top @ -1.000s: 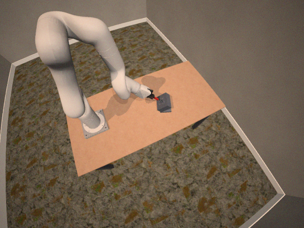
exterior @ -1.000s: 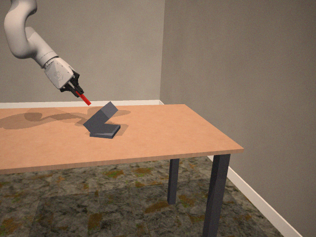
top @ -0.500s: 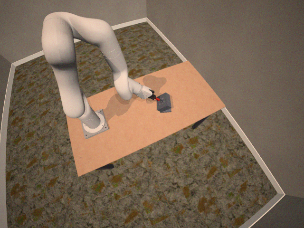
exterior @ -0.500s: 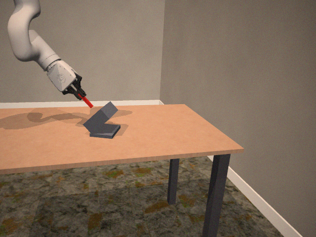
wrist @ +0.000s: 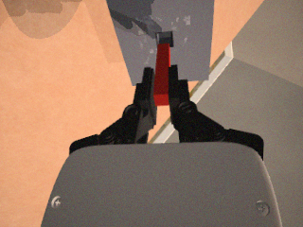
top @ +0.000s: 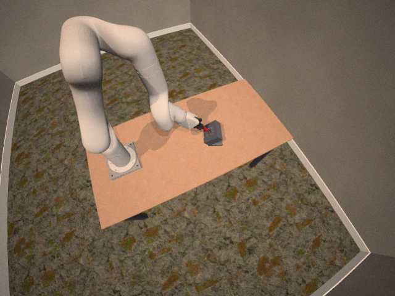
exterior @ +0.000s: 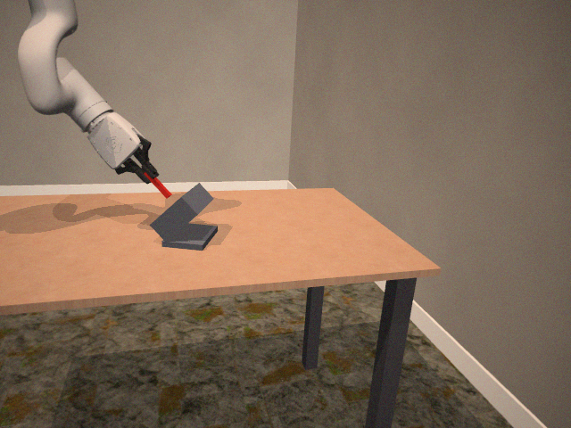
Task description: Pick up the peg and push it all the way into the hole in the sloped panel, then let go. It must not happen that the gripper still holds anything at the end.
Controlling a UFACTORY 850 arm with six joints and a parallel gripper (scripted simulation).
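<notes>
The red peg [wrist: 163, 70] is a thin, stiff rod, likely light and a bit slick, best gripped at its back end. Its tip sits right at the hole in the sloped panel [wrist: 189, 7]. The gripper [wrist: 161, 89] is pinching the peg's rear, above the table [exterior: 300, 230].

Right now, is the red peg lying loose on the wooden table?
No, the gripper is shut on the red peg, holding it in the air with its tip at the sloped grey panel.
</notes>
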